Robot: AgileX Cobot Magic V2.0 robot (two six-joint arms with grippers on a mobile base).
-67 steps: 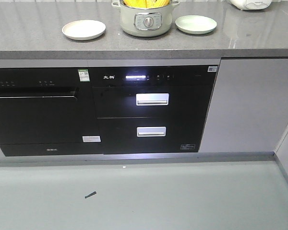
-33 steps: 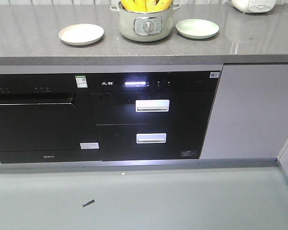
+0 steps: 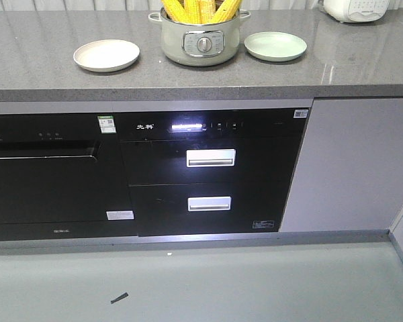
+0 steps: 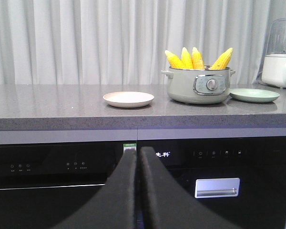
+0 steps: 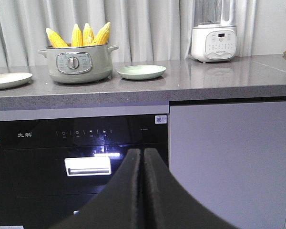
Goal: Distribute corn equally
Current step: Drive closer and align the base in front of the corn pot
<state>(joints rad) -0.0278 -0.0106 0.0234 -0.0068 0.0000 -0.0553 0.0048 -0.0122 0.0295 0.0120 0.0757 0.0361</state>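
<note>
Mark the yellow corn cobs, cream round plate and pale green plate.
yellow corn cobs point(image 4: 198, 59), left wrist view, cob kernels
cream round plate point(image 4: 128, 98), left wrist view, bare centre
pale green plate point(image 5: 141, 71), right wrist view, bare centre

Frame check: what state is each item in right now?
pot: lidless, on the counter
corn: four cobs visible, upright in the pot
cream plate: empty
green plate: empty
left gripper: shut
right gripper: shut
drawers: closed
</note>
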